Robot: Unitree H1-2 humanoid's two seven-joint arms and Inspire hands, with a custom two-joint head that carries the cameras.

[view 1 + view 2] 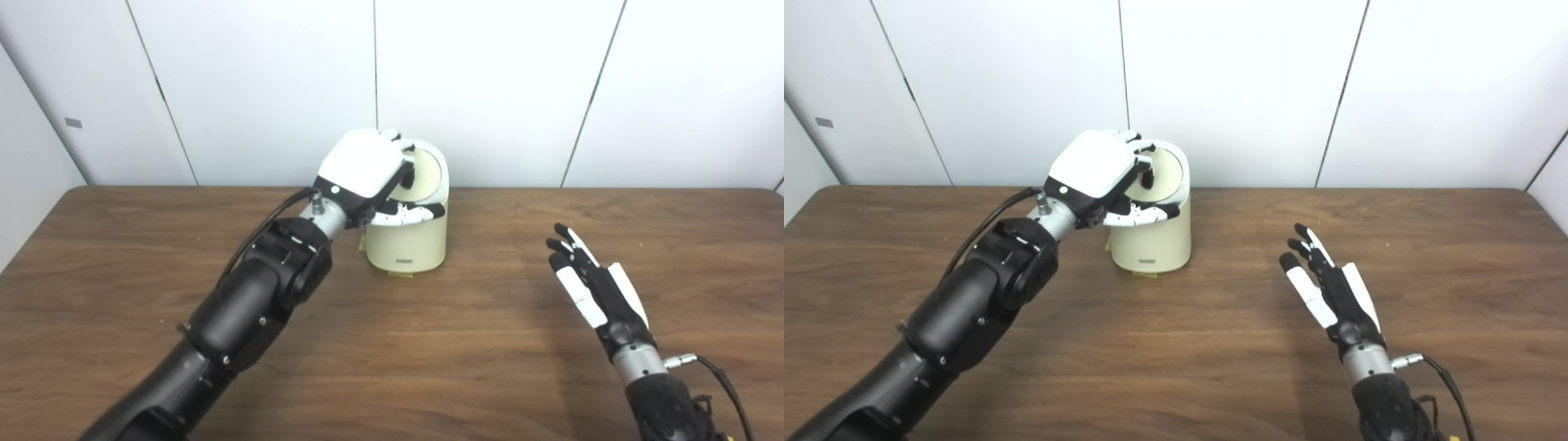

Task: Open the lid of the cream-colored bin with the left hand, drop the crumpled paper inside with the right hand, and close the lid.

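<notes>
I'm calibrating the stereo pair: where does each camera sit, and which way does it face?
Left eye view: on the head, looking down and forward at the table; both arms enter from below.
Right eye view: beside it, slightly to the right, same aim; the bin sits further left in frame.
Shared: left robot hand at the raised lid, right robot hand open, empty.

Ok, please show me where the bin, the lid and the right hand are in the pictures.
bin (409, 245): left eye view, on its front wall.
lid (1167, 173): right eye view, on its round inner face.
right hand (603, 293): left eye view, on the middle of the hand.
</notes>
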